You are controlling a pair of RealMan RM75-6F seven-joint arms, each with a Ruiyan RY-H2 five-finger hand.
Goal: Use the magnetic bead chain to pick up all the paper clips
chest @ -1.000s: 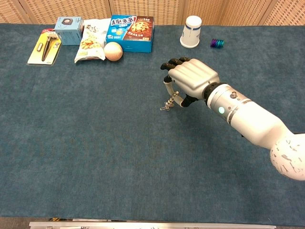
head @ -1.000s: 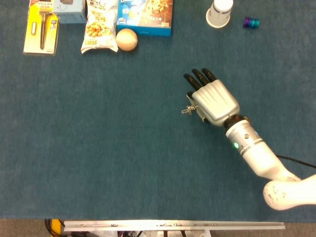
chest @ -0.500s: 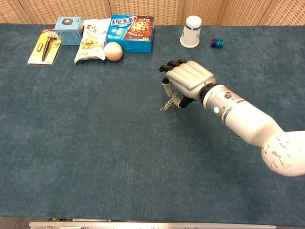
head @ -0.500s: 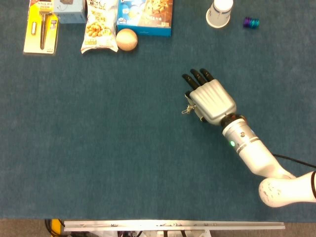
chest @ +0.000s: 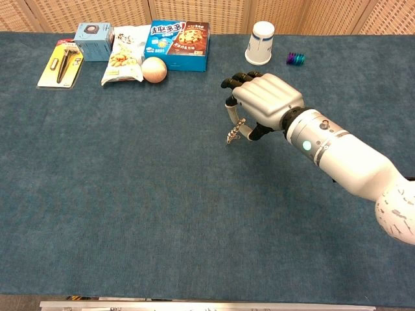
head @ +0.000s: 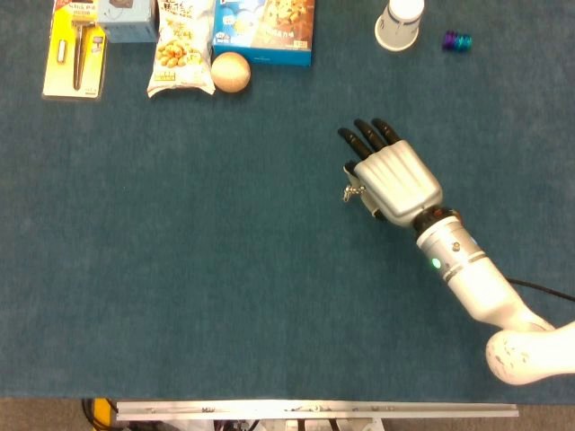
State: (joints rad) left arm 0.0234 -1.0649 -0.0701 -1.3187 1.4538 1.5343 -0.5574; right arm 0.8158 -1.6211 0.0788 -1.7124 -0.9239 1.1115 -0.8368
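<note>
My right hand (head: pixel 393 180) (chest: pixel 264 102) hovers over the middle right of the blue table, back side up. It pinches a short silvery bead chain (chest: pixel 234 133) (head: pixel 349 191) that hangs from under the thumb side. Small metal paper clips seem to cling to the chain's lower end, just above the cloth. No loose paper clips show on the table. My left hand is out of both views.
Along the far edge lie a yellow tool pack (chest: pixel 60 63), a small blue box (chest: pixel 93 41), a snack bag (chest: pixel 123 54), a tan ball (chest: pixel 154 69), a cookie box (chest: pixel 179 45), a paper cup (chest: pixel 261 43) and a purple spool (chest: pixel 296 59).
My right hand has shifted slightly right and up the table, carrying the chain along. The chain now hangs more gathered under the hand.
</note>
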